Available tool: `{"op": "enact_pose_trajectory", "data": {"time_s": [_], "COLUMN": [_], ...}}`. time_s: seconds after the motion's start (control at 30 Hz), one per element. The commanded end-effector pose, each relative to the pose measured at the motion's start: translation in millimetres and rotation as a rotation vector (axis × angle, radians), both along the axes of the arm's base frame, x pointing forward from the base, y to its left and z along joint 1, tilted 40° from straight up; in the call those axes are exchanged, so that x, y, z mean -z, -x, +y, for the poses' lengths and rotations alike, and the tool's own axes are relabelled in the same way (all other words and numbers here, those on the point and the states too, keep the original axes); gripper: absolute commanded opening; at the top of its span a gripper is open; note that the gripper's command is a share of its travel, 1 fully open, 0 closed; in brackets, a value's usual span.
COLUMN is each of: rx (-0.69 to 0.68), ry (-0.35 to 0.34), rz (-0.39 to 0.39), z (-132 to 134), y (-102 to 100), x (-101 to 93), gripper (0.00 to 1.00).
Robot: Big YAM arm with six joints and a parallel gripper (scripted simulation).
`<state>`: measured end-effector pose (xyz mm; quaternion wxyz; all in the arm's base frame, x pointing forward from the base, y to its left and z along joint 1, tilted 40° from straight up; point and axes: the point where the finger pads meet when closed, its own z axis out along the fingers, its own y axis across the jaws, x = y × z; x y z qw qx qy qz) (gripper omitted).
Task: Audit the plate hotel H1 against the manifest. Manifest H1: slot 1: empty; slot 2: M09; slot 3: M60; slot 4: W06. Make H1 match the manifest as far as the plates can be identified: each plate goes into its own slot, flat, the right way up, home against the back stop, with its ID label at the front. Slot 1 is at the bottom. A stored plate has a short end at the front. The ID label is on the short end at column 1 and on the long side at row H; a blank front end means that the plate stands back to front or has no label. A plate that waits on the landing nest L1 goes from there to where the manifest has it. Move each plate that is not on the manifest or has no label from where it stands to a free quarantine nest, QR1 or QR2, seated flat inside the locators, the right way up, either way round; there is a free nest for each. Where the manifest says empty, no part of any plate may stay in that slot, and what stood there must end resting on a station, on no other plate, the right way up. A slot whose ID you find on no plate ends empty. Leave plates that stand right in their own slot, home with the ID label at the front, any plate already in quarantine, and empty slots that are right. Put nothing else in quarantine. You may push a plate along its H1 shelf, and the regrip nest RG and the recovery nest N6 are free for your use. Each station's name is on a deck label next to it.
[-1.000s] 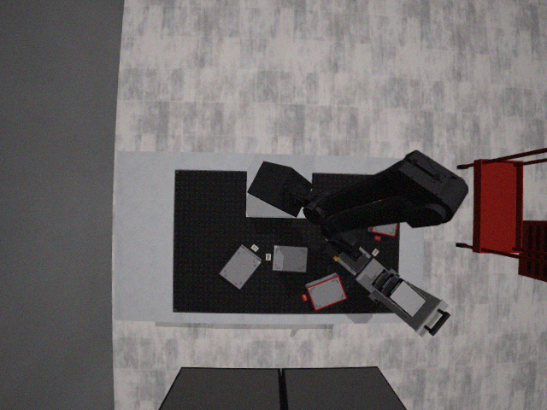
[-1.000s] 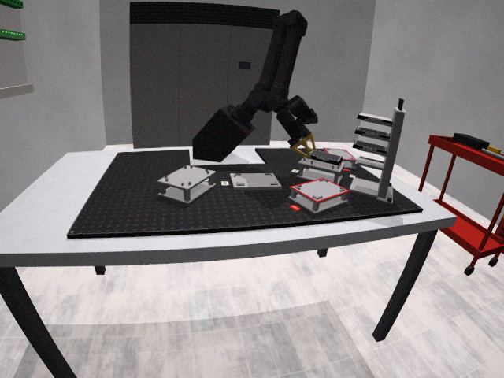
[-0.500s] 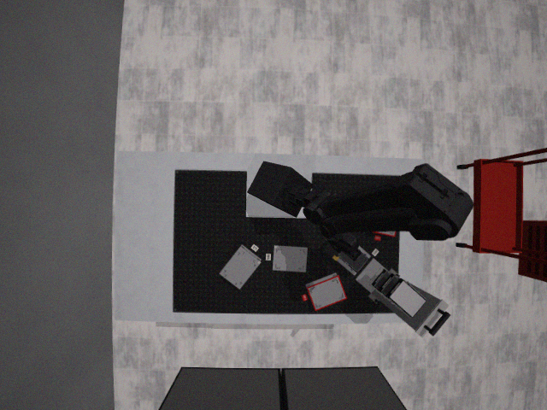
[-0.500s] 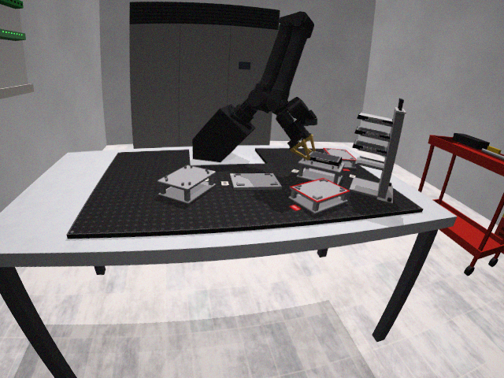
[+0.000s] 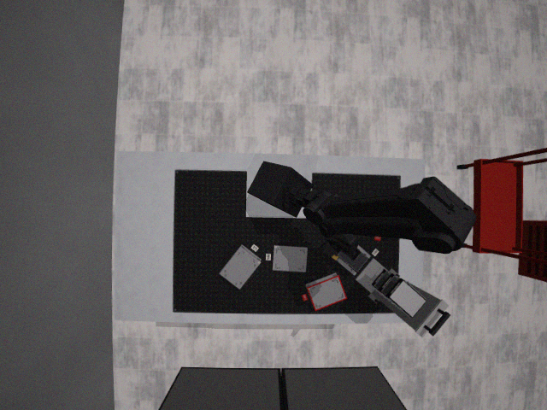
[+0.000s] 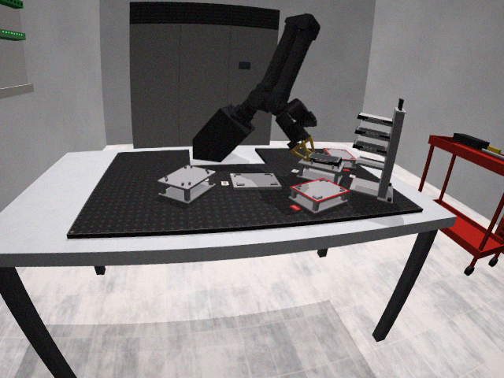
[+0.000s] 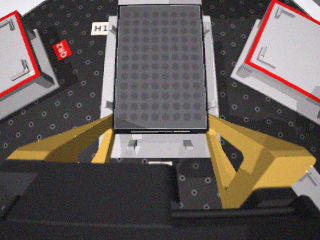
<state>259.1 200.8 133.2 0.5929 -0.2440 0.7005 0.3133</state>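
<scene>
My gripper (image 6: 303, 153) (image 7: 160, 119) is shut on a dark well plate (image 6: 325, 159) (image 7: 160, 70), a finger on each long side near the end towards me. A thin pale strip shows on that end; no ID is readable. The plate is level, just over or on a light nest (image 6: 321, 167) (image 7: 160, 147) in front of the hotel; contact is unclear. It lies between the side locators and behind the near ones. The hotel H1 (image 5: 431, 304) (image 6: 392, 150) shows dark plates at three upper levels; its lowest shelf (image 6: 370, 163) looks empty. Their IDs are unreadable.
The red-rimmed nest QR2 (image 6: 339, 153) (image 7: 12, 55) and another red-rimmed nest (image 5: 326, 293) (image 6: 319, 190) (image 7: 295, 50) flank the plate, both apparently empty. A low nest (image 5: 289, 259) (image 6: 255, 180) and a raised nest (image 5: 240, 266) (image 6: 186, 176) look empty too.
</scene>
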Motion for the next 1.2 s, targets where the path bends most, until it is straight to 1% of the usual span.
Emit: {"op": "enact_pose_trajectory", "data": {"time_s": [0.0,0.37,0.43,0.47,0.93,0.97,1.17], "rx": [-0.009,-0.008,0.001,0.001,0.001,0.001,0.001], "ry": [-0.012,-0.011,-0.007,-0.007,-0.007,-0.007,-0.007], "rz": [-0.009,-0.012,-0.010,-0.010,-0.010,-0.010,-0.010], "z": [3.4,5.2,2.1,2.1,2.1,2.1,2.1], "y": [1.5,-0.1,-1.1,-1.1,-1.1,-1.1,-1.1], "x": [-1.8,1.4,1.8,1.8,1.8,1.8,1.8], "gripper": [0.86,0.86,0.86,0.93,0.93,1.00,1.00]}}
